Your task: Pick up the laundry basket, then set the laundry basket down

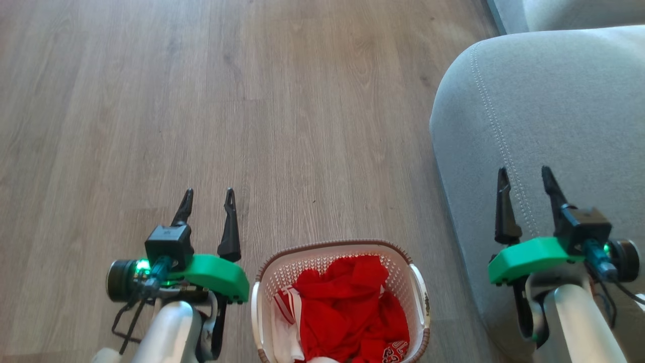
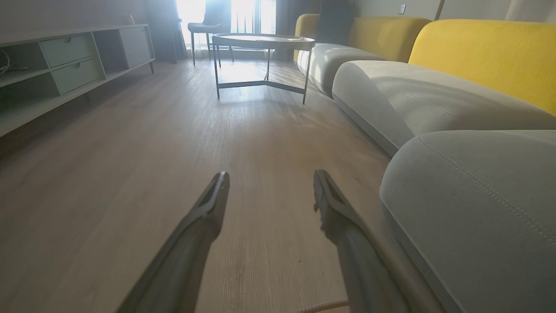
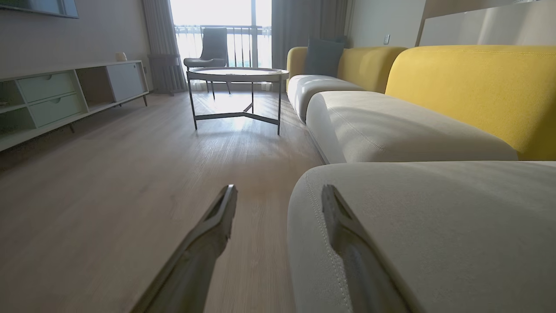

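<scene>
**Head view.** The small white plastic laundry basket (image 1: pixel 307 264), with perforated lattice walls and a brown woven-look rim, stands on the pale wood-plank floor (image 1: pixel 252 101). It sits at the lower middle of the view, between the two arms and near the grey fabric sofa cushion (image 1: pixel 544 111). It holds crumpled red-and-white garments (image 1: pixel 352 302).

The left gripper (image 1: pixel 209 194) hovers over the floor to the basket's left. The right gripper (image 1: pixel 524 171) hovers over the sofa cushion to its right. The fingers of each are apart and hold nothing, and neither gripper touches the basket.

**Handling, as judged.** Thin plastic and a few clothes suggest a light load. The walls look stiff enough to keep their shape, yet liable to flex if squeezed. The white side handles (image 1: pixel 420 292), one on each side, offer the surest hold. Taking both together should keep the basket level and the garments inside.
</scene>
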Motion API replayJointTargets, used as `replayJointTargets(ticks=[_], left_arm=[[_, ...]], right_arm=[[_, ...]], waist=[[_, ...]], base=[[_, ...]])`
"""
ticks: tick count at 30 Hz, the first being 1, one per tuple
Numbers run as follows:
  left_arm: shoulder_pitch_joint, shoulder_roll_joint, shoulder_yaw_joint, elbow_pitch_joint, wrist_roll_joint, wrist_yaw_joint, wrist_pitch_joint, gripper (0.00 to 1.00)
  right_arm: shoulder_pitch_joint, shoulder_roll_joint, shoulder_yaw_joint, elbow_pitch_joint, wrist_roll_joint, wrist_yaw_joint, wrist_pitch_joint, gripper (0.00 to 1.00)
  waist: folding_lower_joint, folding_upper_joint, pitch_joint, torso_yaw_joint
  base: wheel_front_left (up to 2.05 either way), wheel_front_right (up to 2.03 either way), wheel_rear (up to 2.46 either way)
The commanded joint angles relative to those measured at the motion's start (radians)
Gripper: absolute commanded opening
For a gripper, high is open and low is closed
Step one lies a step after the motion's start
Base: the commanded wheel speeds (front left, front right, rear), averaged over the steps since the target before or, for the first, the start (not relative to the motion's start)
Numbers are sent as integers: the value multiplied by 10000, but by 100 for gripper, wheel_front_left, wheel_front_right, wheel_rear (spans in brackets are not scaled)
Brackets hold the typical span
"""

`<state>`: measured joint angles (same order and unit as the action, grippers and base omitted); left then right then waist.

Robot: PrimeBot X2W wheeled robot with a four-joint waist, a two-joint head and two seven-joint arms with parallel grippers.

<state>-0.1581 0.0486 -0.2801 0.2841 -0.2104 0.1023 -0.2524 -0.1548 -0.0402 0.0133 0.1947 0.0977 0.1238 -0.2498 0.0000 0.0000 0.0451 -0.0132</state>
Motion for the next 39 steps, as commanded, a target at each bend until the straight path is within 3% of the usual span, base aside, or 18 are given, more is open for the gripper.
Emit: replayJointTargets(ticks=[1,10,33,39], left_arm=[[-253,20,304,-229,-109,-43,-93,100],[-246,18,256,42,-475,-216,-93,100],[-341,17,226,697,-1009,-524,-93,100],[-659,17,-199,1811,-1125,-692,-93,100]], right_arm=[[-180,-101,271,-200,40,69,-120,100],[-340,-101,409,488,105,69,-120,100],[-447,-101,570,821,194,69,-120,100],[-715,-101,561,1998,336,69,-120,100]], waist=[[0,0,0,11],[0,0,-7,35],[0,0,166,-2],[0,0,708,-62]], base=[[0,0,0],[0,0,0],[0,0,0],[0,0,0]])
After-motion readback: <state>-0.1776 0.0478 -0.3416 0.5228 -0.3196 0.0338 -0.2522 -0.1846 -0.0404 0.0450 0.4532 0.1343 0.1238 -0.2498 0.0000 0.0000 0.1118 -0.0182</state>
